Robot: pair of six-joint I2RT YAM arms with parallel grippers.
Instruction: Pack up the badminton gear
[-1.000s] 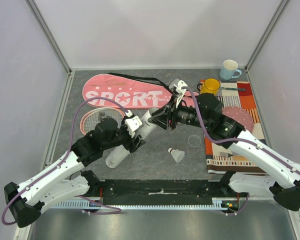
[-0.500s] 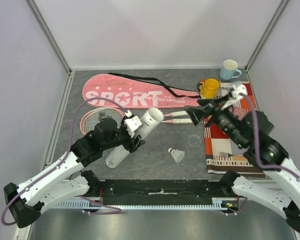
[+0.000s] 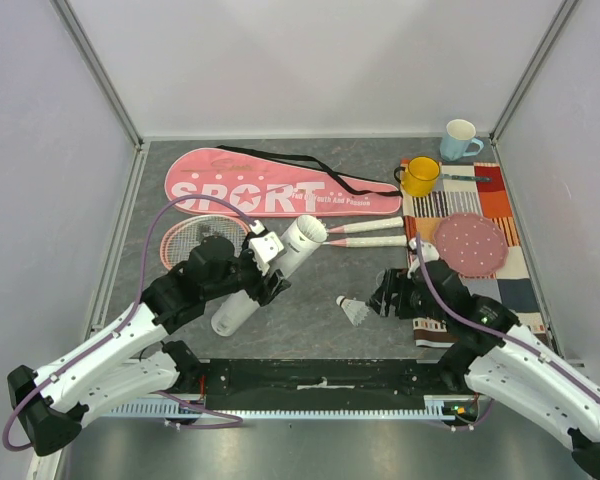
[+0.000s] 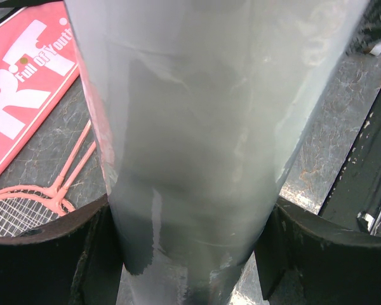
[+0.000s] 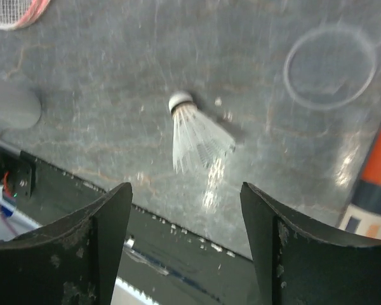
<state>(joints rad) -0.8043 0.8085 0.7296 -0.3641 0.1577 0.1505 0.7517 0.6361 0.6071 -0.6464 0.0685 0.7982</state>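
My left gripper (image 3: pixel 265 272) is shut on the long white tube (image 3: pixel 280 262), holding it tilted with its open mouth toward the rackets; the tube (image 4: pixel 190 127) fills the left wrist view between the fingers (image 4: pixel 92 254). My right gripper (image 3: pixel 378 300) is open and empty, just right of a white shuttlecock (image 3: pixel 354 310) lying on the table. In the right wrist view the shuttlecock (image 5: pixel 197 136) lies ahead of the open gripper (image 5: pixel 185 197). The pink SPORT bag (image 3: pixel 270 190) lies at the back. A pink racket head (image 3: pixel 192 240) and two white handles (image 3: pixel 365 228) lie in front of it.
A striped orange cloth (image 3: pixel 500 290) lies at the right with a pink dotted disc (image 3: pixel 470 243) on it. A yellow cup (image 3: pixel 420 175) and a pale blue cup (image 3: pixel 460 138) stand at the back right. A clear ring (image 5: pixel 330 67) lies on the table near the shuttlecock.
My right arm has swung away from the tube's mouth, out to the right, then down and forward to the shuttlecock near the front. The left arm and tube have not moved.
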